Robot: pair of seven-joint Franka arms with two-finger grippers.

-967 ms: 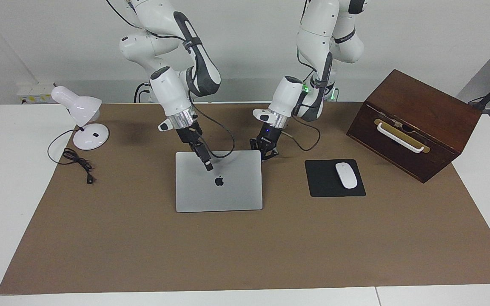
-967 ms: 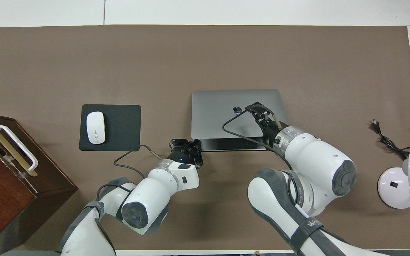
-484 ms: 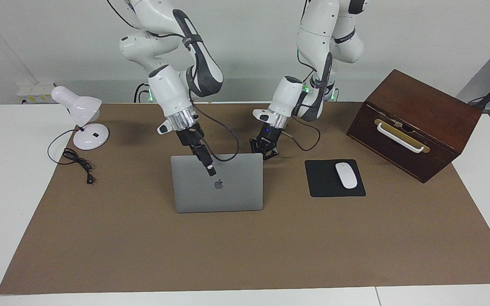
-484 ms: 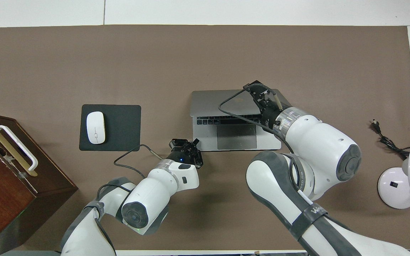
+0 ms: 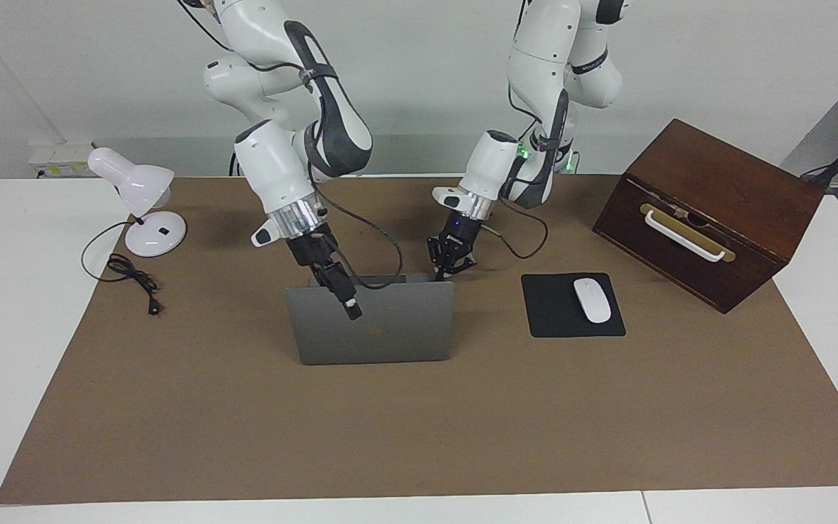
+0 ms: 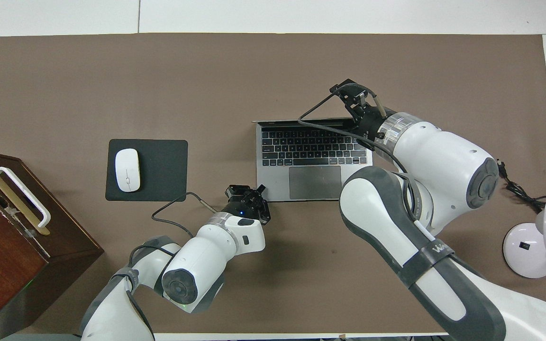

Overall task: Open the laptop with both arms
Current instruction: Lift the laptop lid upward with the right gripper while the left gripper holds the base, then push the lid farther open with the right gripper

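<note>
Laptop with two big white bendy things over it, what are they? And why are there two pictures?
Those are two robot arms, each ending in a small black hand with two fingers. One picture is taken from across the table, facing the robots. The other looks down from above them. Both show the same moment.

The laptop sits on a brown mat with its lid standing up, so the view from above shows the keyboard. The right hand is at the lid's top edge; I cannot tell whether it grips the lid. The left hand is low at the laptop's corner nearest the robots.

Also there: a white mouse on a black mouse pad, a wooden box with a white handle, and a white lamp.
</note>
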